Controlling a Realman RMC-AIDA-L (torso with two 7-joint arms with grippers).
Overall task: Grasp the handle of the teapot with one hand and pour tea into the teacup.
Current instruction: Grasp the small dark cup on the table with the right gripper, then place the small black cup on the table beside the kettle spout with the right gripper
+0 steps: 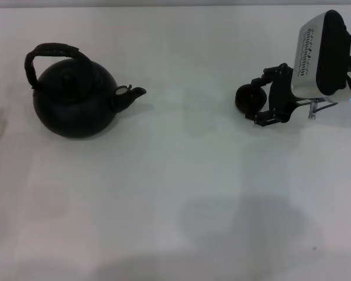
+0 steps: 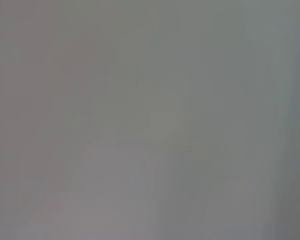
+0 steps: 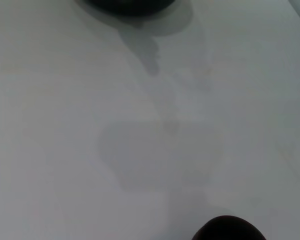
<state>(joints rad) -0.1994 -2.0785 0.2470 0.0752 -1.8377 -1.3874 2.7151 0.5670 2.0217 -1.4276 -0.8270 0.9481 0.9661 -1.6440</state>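
The matte black teapot [image 1: 75, 104] stands upright, handle [image 1: 50, 54] arched, spout toward the teacup [image 1: 249, 97]; the right gripper [image 1: 268, 99] apparently clasps that cup; jaw spread unclear.

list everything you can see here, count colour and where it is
teapot: 1, matte black, on the table's left side, spout toward the cup
handle: 1, dark brownish-black, arched over the teapot
teacup: 1, black, on the table's right side, partly hidden by the right end effector
table: 1, white, beneath everything
right end effector: 1, black fingers on a silver wrist, at the teacup, fingers on either side of it
left end effector: not in view
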